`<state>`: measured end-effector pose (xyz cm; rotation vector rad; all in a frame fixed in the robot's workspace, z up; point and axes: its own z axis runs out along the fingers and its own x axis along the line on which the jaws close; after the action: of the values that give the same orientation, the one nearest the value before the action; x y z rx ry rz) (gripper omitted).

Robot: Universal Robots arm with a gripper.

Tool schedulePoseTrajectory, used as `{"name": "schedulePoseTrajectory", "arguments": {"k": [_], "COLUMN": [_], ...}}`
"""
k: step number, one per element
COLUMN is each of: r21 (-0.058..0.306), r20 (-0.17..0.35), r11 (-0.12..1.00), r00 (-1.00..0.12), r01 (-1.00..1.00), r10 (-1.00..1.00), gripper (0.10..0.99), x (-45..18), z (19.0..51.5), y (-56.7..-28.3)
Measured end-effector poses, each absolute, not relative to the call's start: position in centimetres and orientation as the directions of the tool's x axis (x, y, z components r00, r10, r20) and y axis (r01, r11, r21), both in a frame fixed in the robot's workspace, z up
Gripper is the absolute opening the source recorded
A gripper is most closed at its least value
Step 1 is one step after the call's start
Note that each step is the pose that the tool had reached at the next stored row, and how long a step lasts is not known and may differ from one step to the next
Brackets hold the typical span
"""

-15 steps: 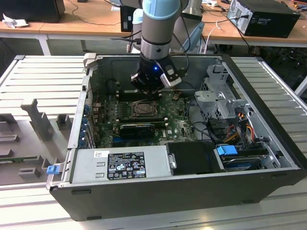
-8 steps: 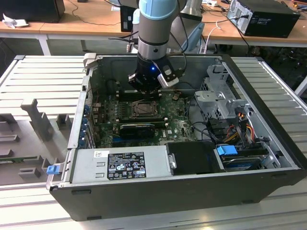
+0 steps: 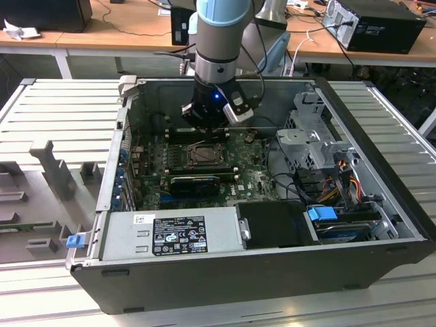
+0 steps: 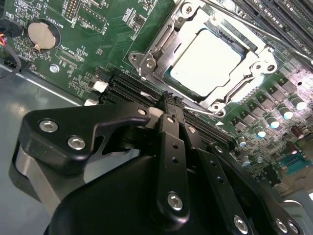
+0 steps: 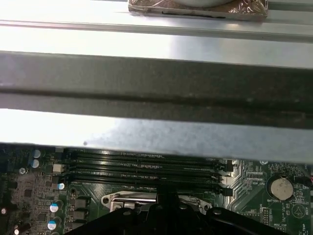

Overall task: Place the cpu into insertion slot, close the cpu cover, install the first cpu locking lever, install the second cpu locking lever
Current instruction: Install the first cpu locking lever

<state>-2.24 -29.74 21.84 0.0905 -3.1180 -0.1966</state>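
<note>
Your open grey computer case (image 3: 381, 170) lay on a ribbed metal bench, with the green motherboard (image 3: 255, 178) flat inside it. The small square cpu (image 4: 205, 62) with its pale silvery face sat in the dark-framed square insertion slot (image 4: 164, 73) on that motherboard, and the thin dull-metal cpu cover (image 4: 217, 103) framed it. Your black gripper (image 4: 167, 104) hung just beside the slot over the long black memory slots (image 5: 142, 169), fingers pressed together and holding nothing.

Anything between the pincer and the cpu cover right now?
Yes, a thin metal locking lever. In the second wrist view the pincer sits above the memory slots, beside the cpu cover, which lies down around the cpu.
</note>
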Motion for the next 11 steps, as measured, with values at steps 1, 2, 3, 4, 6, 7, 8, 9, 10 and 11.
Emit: {"name": "schedulePoseTrajectory", "arguments": {"k": [1, 2, 3, 4, 6, 7, 8, 9, 10, 11], "r21": [0.126, 0.126, 0.126, 0.126, 0.127, 0.128, 0.129, 0.129, 0.129, 0.129], "r20": [0.012, 0.012, 0.012, 0.011, 0.01, 0.01, 0.01, 0.01, 0.009, 0.009], "r11": [0.99, 0.99, 0.99, 0.99, 0.99, 0.99, 0.99, 0.99, 0.99, 0.99], "r00": [-0.998, -0.998, -0.998, -0.998, -0.998, -0.998, -0.998, -0.998, -0.998, -0.998], "r01": [-0.057, -0.057, -0.057, -0.057, -0.057, -0.057, -0.057, -0.057, -0.057, -0.057], "r10": [-0.059, -0.059, -0.059, -0.059, -0.059, -0.059, -0.059, -0.059, -0.059, -0.059], "gripper": [0.106, 0.106, 0.106, 0.106, 0.106, 0.106, 0.106, 0.106, 0.106, 0.106], "x": [-2.35, -2.61, -2.78, -2.89, -3.14, -3.18, -3.2, -3.22, -3.25, -3.27], "z": [21.87, 21.87, 21.88, 21.89, 21.89, 21.91, 21.96, 22.05, 22.24, 22.58], "y": [-29.74, -29.74, -29.74, -29.74, -29.74, -29.74, -29.74, -29.74, -29.74, -29.74]}}
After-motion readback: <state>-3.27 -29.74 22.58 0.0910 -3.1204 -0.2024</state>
